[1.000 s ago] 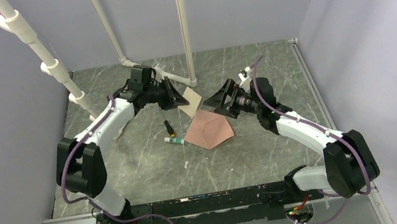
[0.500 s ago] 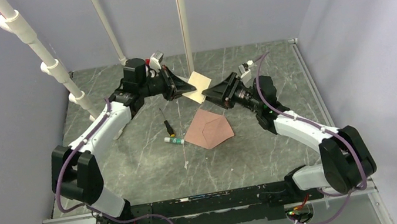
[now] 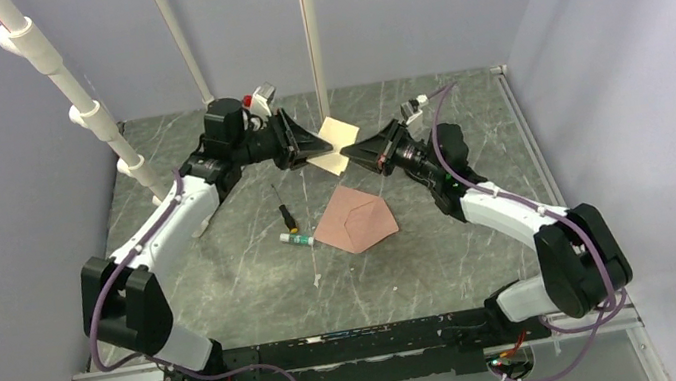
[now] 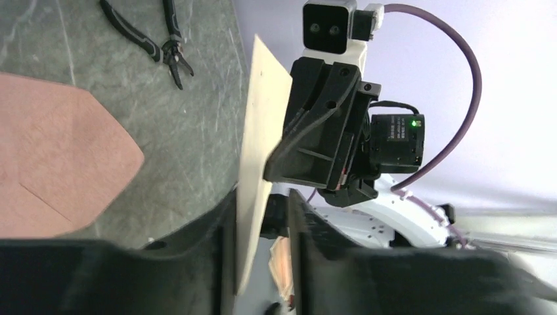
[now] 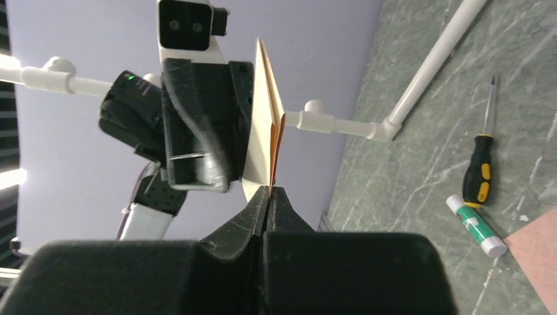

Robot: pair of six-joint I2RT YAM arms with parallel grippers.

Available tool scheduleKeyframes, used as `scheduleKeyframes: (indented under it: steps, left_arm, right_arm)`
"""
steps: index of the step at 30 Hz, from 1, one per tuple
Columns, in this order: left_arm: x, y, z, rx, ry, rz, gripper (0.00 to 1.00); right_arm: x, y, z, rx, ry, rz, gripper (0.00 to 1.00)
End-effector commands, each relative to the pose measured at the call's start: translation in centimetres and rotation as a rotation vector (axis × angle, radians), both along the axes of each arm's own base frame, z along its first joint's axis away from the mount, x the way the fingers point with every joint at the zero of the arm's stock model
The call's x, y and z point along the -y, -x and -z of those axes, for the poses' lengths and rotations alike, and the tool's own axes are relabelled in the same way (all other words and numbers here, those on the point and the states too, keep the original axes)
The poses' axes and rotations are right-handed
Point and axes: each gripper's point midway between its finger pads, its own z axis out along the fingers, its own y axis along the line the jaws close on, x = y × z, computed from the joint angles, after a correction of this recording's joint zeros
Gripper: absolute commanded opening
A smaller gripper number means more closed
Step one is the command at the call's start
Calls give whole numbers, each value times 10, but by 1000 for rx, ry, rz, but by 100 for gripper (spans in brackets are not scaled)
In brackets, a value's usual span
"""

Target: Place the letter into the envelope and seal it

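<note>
The left hand point(image 3: 319, 147) hangs in the air beyond the far edge of the envelope point(image 3: 355, 218). Its fingers point(image 4: 220, 230) stand apart on either side of the letter point(image 3: 340, 133). One finger lies against the sheet, and a gap shows between the sheet and the other finger. I judge that this hand grips nothing.

On the table point(image 3: 224, 268), a screwdriver point(image 3: 284, 211) and a glue stick point(image 3: 297, 240) lie just left of the envelope. The envelope itself lies flat, with its pointed flap spread open.

The letter stands nearly on edge above the envelope's far side, clear of the table. From the right wrist it looks like two layers.

The right hand point(image 5: 268, 195), on the envelope's far right side, is pressed together on the sheet's lower edge. It seems to carry the letter alone.

The risks, as I judge them:
- The pinch is narrow and sits at one edge, so the paper could swing, sag or slip out once the arm turns it down toward the envelope.
- The left finger resting on the sheet could drag it askew as that hand draws away.
- The two hands are very near each other and could knock together.
- Nothing pins the envelope or lifts its mouth, so the letter's leading edge may shove it leftward into the glue stick instead of entering.
- If the two layers splay, one could catch on the opening.
</note>
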Motion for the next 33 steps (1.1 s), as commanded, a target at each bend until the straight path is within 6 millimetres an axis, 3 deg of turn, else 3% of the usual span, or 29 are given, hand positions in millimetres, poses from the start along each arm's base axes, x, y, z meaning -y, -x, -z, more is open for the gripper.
scheduleKeyframes:
  steps: [1, 4, 7, 11, 14, 21, 29, 33]
  left_arm:
    - [-16, 8, -1, 128, -134, -25, 51]
    - [-48, -5, 55, 89, -423, -133, 68]
    - [-69, -7, 108, 11, -623, -130, 73]
    - [-69, -6, 160, -93, -699, -63, 74]
    - [-60, -9, 187, -147, -696, -26, 75]
    - [-43, -19, 218, -219, -701, 22, 74]
    - [-34, 3, 250, -382, -694, 40, 63]
    - [-30, 18, 264, -438, -702, 58, 59]
  right_arm:
    - [7, -7, 0, 39, 141, 50, 0]
    - [24, -8, 52, -121, 360, 87, 0]
    - [37, 6, 99, -283, 498, 39, 0]
    - [50, 26, 148, -420, 632, -3, 0]
    - [58, 43, 180, -489, 691, -33, 0]
    - [68, 52, 213, -543, 733, -35, 0]
    - [95, 42, 234, -560, 792, 35, 0]
    - [94, 38, 233, -521, 782, 9, 0]
